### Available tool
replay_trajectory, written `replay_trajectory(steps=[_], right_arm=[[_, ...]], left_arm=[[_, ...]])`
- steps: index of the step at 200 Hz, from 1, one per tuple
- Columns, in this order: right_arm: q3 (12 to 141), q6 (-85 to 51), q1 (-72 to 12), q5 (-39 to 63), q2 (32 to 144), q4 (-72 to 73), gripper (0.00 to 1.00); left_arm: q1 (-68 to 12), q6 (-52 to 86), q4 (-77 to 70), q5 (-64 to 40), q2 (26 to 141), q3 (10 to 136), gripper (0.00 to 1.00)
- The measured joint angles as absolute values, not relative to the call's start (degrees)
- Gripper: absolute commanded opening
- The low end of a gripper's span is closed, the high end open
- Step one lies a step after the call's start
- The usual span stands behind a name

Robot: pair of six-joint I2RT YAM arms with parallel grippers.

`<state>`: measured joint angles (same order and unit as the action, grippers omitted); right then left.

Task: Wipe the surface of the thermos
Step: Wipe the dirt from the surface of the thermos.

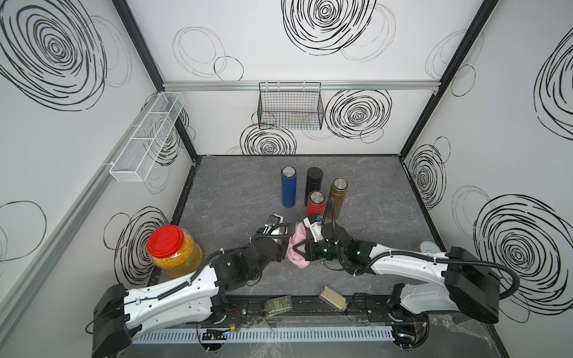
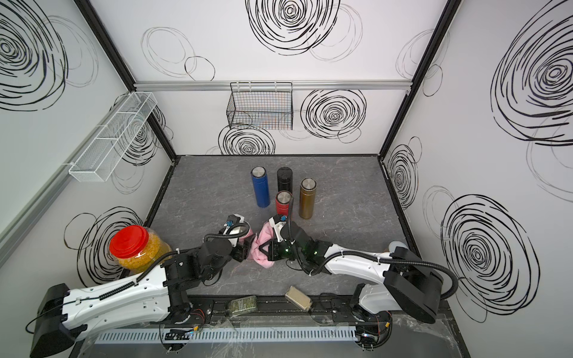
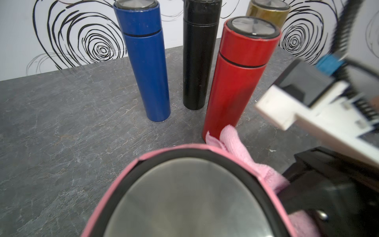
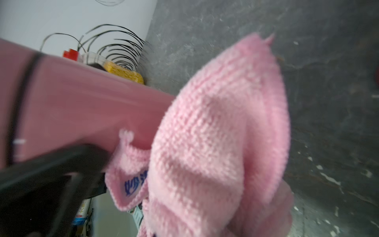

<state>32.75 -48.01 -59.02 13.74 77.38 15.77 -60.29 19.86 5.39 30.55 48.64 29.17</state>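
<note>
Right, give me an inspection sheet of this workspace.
Surface: grey marbled table.
Job's things: pink thermos with the pink cloth against its side.
Clutter: blue thermos, black thermos, red thermos and gold thermos upright mid-table; red-lidded jar beside the left arm; small jar and tin at the front edge.
Grippers: left gripper shut on the pink thermos; right gripper shut on the pink cloth.
Cables: black hose loops up before the red thermos.
Surroundings: white wire basket, black wire basket, swirl-patterned walls.

Stereo overhead, wrist views close on thermos (image 3: pixel 184 195)
</note>
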Motion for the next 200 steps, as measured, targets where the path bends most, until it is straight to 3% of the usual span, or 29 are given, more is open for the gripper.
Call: replay_trajectory(steps=[42, 121, 200], right_arm=[[28.0, -48.9, -58.7, 15.1, 82.3, 15.2, 0.00], [31.5, -46.0, -55.1, 17.1, 64.4, 16.1, 0.00], [27.6, -47.8, -56.5, 15.4, 73.5, 17.6, 0.00]], left_arm=[[-59.6, 15.2, -3.4, 23.5, 43.5, 22.6, 0.00], [-59.8, 8.8, -5.8, 12.7, 36.7, 18.2, 0.00], [-60.1, 7.9, -7.9, 11.6, 38.4, 18.1, 0.00]])
